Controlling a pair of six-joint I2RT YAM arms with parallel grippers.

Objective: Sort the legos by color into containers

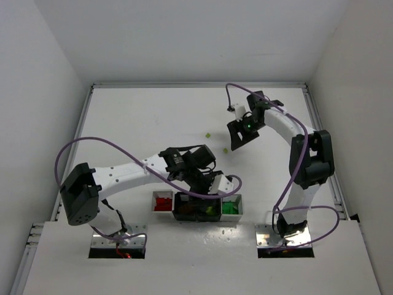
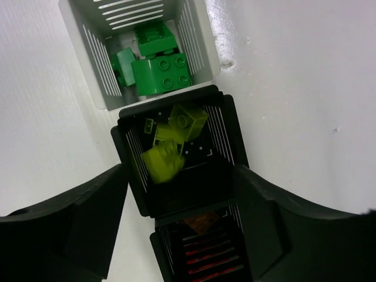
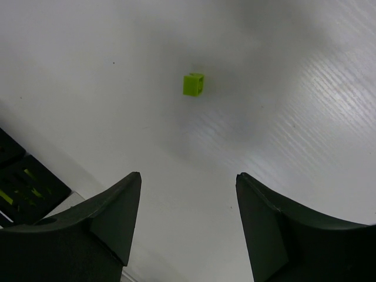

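Your left pincer [image 2: 179,179] hangs right over the row of bins [image 1: 190,217], its two fingers spread wide with nothing between them. Beneath it, the black bin [image 2: 220,135] holds the yellow-green bricks [image 2: 187,122]. One more yellow-green piece [image 2: 161,163] shows blurred near the middle of that bin, and you can't tell whether it lies flat or is dropping. The white end bin [image 2: 94,53] next door holds the green bricks [image 2: 161,73]. The other black bin [image 2: 167,252] shows a brown-orange brick [image 2: 202,222], and the far white bin [image 1: 154,200] has the red ones [image 1: 163,204].

Over on the other side, your right pincer [image 3: 188,182] is open too and empty. It hovers above the counter [image 3: 294,70] with a lone yellow-green brick [image 3: 193,84] ahead of its fingertips, not between them yet. The overhead view shows two strays [image 1: 225,149] out there, apart from each other, and you can't say which one the wrist camera has.

Watch it now. That brick is tiny against those fingers, so a descent slightly off-centre could nudge it away or pinch a corner and flick it out. It sits bare on a smooth-looking counter — it will probably slide at a touch. Both arms also want the same black bin. If the left hangs there when the right brings its load, they could knock together. And a release from too high may bounce the brick into the green bin next door — keep it low.
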